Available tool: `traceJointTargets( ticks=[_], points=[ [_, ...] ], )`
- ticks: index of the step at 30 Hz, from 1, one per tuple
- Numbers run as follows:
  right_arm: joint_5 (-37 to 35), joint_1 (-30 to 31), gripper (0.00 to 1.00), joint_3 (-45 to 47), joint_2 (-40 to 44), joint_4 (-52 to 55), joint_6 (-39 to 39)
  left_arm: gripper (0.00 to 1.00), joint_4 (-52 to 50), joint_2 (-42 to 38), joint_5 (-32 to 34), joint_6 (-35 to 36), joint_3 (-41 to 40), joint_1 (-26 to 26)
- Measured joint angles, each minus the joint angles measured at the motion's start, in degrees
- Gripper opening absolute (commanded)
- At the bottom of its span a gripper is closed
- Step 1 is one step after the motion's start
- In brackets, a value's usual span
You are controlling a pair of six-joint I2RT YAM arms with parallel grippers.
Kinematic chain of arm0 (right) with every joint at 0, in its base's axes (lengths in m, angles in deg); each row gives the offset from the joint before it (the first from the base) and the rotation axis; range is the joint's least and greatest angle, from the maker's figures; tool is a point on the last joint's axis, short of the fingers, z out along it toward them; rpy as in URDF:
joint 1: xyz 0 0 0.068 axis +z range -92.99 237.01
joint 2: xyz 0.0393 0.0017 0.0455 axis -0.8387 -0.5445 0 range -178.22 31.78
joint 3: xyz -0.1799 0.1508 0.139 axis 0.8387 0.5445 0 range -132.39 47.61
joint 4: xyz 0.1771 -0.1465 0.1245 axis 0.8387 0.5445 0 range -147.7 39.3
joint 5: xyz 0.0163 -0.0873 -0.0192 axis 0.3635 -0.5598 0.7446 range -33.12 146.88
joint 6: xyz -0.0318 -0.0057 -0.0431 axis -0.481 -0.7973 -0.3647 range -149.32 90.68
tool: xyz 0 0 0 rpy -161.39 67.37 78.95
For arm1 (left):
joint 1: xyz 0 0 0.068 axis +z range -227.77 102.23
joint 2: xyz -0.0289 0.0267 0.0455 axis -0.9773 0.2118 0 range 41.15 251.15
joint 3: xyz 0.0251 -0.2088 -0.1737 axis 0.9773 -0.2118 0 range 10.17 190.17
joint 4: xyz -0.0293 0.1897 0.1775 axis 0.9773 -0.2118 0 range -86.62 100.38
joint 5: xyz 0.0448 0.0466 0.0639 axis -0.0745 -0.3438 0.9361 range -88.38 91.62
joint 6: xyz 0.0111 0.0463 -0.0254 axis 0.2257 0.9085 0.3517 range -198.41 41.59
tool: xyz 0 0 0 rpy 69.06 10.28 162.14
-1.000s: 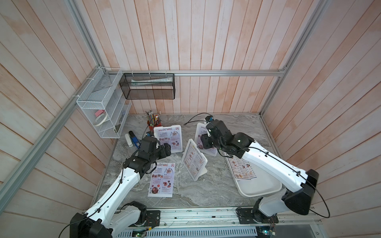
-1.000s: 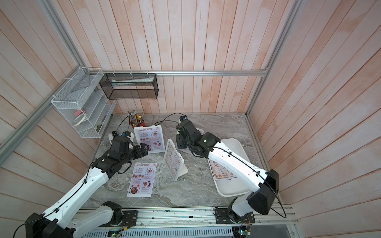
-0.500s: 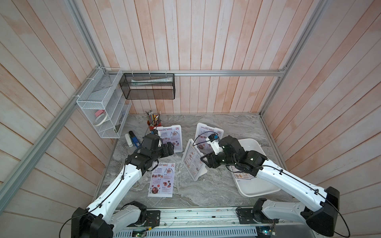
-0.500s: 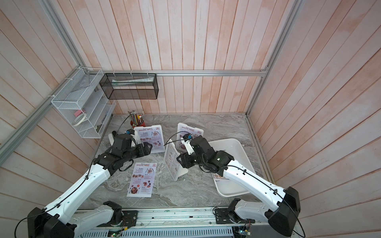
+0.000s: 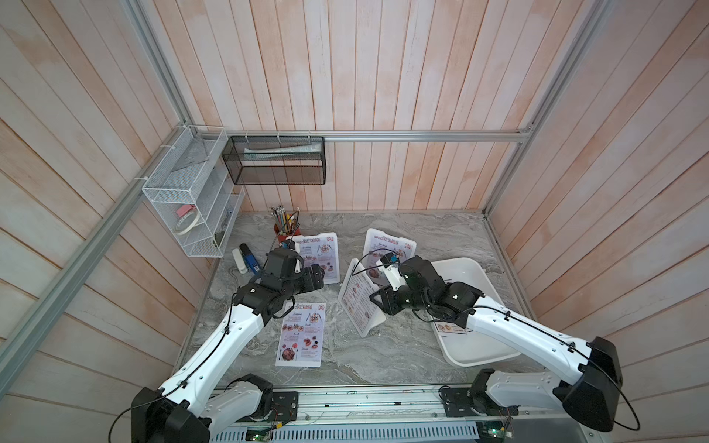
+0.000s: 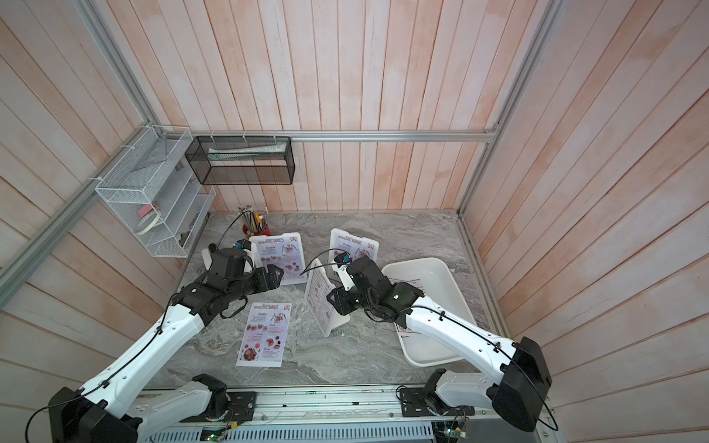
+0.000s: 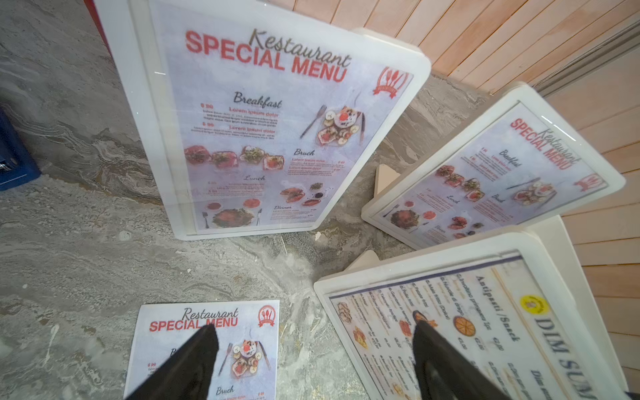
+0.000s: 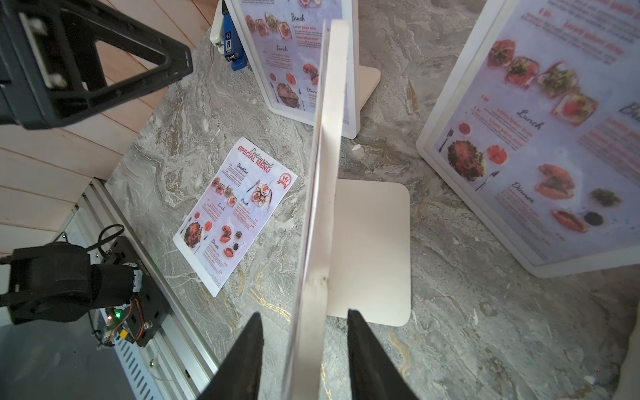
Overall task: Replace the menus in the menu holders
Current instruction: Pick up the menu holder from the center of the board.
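Note:
Three white menu holders stand on the marble table. The back left holder (image 5: 320, 255) and the back right holder (image 5: 387, 247) each show a red "Special Menu". The middle holder (image 5: 358, 305) shows a "Dim Sum Inn" menu (image 7: 491, 304). A loose Special Menu sheet (image 5: 301, 333) lies flat in front of my left arm. My right gripper (image 8: 305, 315) straddles the middle holder's top edge (image 8: 329, 138), a small gap showing on each side. My left gripper (image 7: 313, 332) hovers open and empty, above the gap between the loose sheet and the middle holder.
A large white tray (image 5: 458, 262) lies at the right under my right arm, with a sheet (image 5: 447, 328) in it. A red pencil cup (image 5: 284, 228) and a blue item (image 5: 249, 261) stand at back left. A white wire rack (image 5: 188, 214) and a black mesh basket (image 5: 274, 161) hang on the walls.
My right arm pulled back from the back right holder and came over the middle holder's top edge, its jaws narrowing. My left arm shifted slightly.

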Motion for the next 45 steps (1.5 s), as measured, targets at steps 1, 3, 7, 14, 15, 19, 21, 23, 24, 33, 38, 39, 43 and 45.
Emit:
traceJointTargets(
  ticks=[1,3,7,14,15,19,21,23,24,33,38,39,43,45],
  points=[
    [0.0,0.0,0.31,0.0,0.0,-0.1,0.0,0.90,-0.2,0.0,0.2,0.1,0.2,0.0],
    [-0.3,0.0,0.27,0.0,-0.1,-0.1,0.1,0.90,-0.2,0.1,0.5,0.1,0.6,0.0],
    [-0.8,0.1,0.23,-0.1,-1.1,0.0,0.0,0.90,-0.3,0.7,0.8,0.1,0.8,0.0],
    [-2.5,0.1,0.16,-1.0,-1.9,0.7,-0.1,0.90,-0.3,1.3,1.0,0.3,1.4,0.0],
    [-2.8,0.1,0.15,-1.1,-1.9,0.7,-0.2,0.90,-0.3,1.3,1.0,0.3,1.7,0.0],
    [-4.0,0.1,0.11,-1.2,-1.9,1.0,-0.4,0.90,-0.3,1.3,1.0,0.5,2.4,0.0],
    [-4.0,0.1,0.09,-1.3,-1.9,1.1,-0.5,0.90,-0.3,1.3,1.0,0.5,2.4,0.0],
    [-4.0,0.1,0.07,-1.7,-1.9,1.7,-0.6,0.90,-0.3,1.3,1.2,0.5,2.5,0.0],
    [-4.0,0.1,0.06,-2.1,-1.9,2.1,-0.7,0.90,-0.4,1.3,1.3,0.5,2.6,0.0],
    [-3.3,0.1,0.02,-11.0,-1.9,7.2,-2.8,0.90,-2.0,1.0,2.8,1.4,6.2,0.2],
    [-2.4,0.0,0.01,-18.5,-2.0,10.5,-4.6,0.91,-2.4,0.4,3.7,2.1,7.7,1.3],
    [-2.1,-0.1,0.01,-20.8,-2.2,11.5,-5.0,0.91,-2.6,0.3,3.8,2.1,7.9,1.6],
    [-0.5,-2.6,0.00,-32.2,-4.6,15.7,-7.0,0.91,-2.9,-0.1,4.0,2.3,8.1,1.9],
    [0.0,-5.1,0.00,-38.1,-6.4,17.5,-8.3,0.91,-2.9,-0.1,3.9,2.3,8.1,1.9]
  ],
)
